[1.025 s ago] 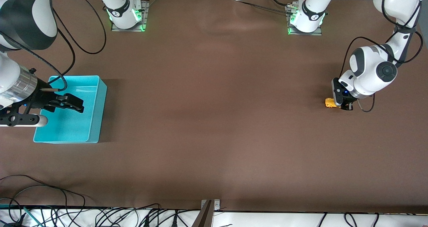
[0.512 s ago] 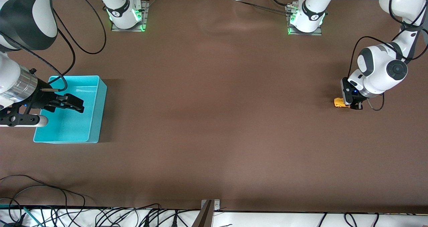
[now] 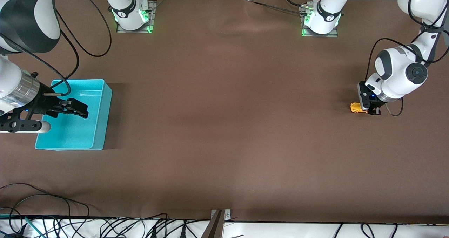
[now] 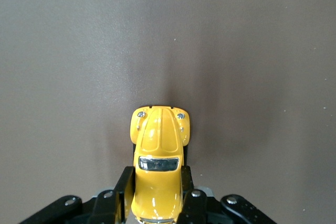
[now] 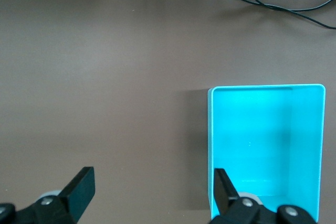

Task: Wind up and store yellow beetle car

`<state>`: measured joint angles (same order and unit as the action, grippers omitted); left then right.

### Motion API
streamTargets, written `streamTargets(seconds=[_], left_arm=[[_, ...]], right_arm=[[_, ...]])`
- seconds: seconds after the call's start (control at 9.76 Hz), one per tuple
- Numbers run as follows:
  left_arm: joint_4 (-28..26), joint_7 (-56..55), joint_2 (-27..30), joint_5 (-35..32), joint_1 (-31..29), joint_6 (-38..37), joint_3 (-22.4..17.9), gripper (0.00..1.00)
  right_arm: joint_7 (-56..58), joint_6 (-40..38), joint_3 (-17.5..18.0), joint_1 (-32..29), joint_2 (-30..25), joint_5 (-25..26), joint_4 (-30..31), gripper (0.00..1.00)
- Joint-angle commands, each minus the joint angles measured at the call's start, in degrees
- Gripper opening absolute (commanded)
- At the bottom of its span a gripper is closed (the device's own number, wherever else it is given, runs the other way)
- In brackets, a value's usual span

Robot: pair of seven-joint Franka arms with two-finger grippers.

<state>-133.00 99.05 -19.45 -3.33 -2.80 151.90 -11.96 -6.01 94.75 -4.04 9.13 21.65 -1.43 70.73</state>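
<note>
The left gripper point(image 3: 369, 111), low at the left arm's end of the brown tabletop point(image 3: 224, 126), has its jaws closed on the rear of the small glossy yellow beetle-shaped toy car point(image 4: 159, 169), whose long axis runs straight out from the jaws, bonnet pointing toward the right arm's end. The right gripper point(image 5: 149, 188) waits with jaws spread wide over the rim of the empty turquoise rectangular plastic bin point(image 3: 101, 101), well apart from the car.

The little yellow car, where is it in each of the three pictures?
Front view: the yellow beetle car sits on the brown table at the left arm's end, gripped by the left tool.
Left wrist view: the car is low in the middle, its sides between the tool's fingers.
Right wrist view: not in it; only the turquoise bin and the open right tool.
Shared landmark: the brown table.
</note>
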Motion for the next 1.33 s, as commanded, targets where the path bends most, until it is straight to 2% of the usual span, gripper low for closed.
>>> streamTargets(seconds=[0.0,0.2,0.31,0.41,0.51,0.61,1.23], left_arm=[[2.04,1.14,-2.70,-0.10,-0.45,-0.11,-0.25,0.43],[2.31,0.97,-2.70,-0.10,-0.36,-0.11,-0.25,0.59],[2.40,0.97,-2.70,-0.10,-0.36,-0.20,-0.25,0.61],[2.40,0.97,-2.70,-0.10,-0.36,-0.20,-0.25,0.71],[2.40,1.14,-2.61,-0.10,-0.36,-0.20,-0.25,0.92],[2.40,1.23,-2.52,-0.10,-0.36,-0.20,-0.25,1.00],[2.22,-3.06,-0.42,-0.09,-0.36,-0.64,0.01,1.00]], right_arm=[[-0.50,0.00,0.08,-0.07,-0.29,-0.24,0.28,1.00],[-0.50,0.00,0.08,-0.07,-0.29,-0.24,0.28,1.00],[-0.50,0.00,0.08,-0.07,-0.29,-0.24,0.28,1.00],[-0.50,0.00,0.08,-0.07,-0.29,-0.24,0.28,1.00],[-0.50,0.00,0.08,-0.07,-0.29,-0.24,0.28,1.00],[-0.50,0.00,0.08,-0.16,-0.29,-0.24,0.28,1.00],[-0.50,0.18,0.17,0.28,-0.29,-0.24,0.20,1.00]])
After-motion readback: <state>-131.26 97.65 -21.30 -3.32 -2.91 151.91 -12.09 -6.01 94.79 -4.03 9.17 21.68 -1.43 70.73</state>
